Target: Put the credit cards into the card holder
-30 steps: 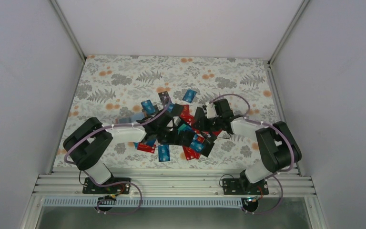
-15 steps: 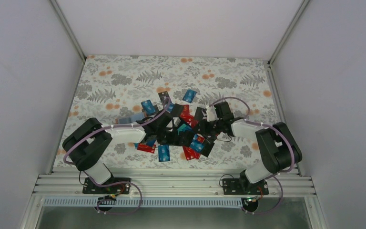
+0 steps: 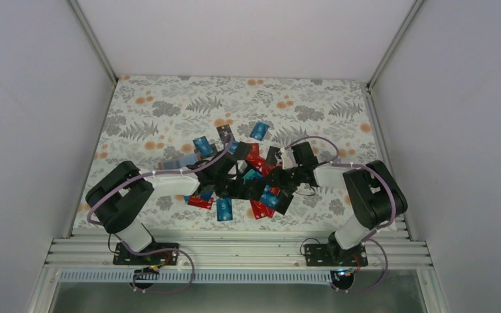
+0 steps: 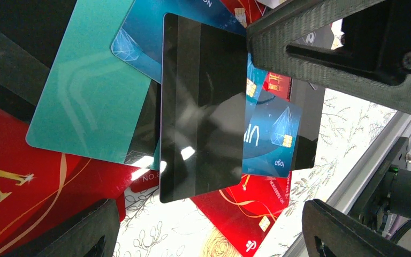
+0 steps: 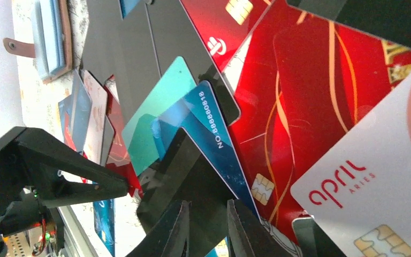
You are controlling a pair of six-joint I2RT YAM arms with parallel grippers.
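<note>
"Where's the card holder (image 5: pixel 65 37)?"
"On the table at the edge of the credit cards (image 3: pixel 224 209), on my left arm's side."
"Your grippers?"
"My left gripper (image 4: pixel 210 214) gapes wide above the pile. My right gripper (image 5: pixel 208 209) is narrow at a black card (image 4: pixel 200 107); whether it pinches, I can't tell."

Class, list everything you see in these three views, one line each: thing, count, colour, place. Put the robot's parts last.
tablecloth: one, pale floral; spread under everything.
credit cards: many, blue, red, black, teal, two white; overlapping pile at the cloth's centre.
card holder: one, tan-brown; on the cloth at the pile's edge.
rail: one, silver; near edge, under the arm bases.
left gripper: one, black; open above the pile.
right gripper: one, black; jaws narrow, a black card between them, grip unclear.
</note>
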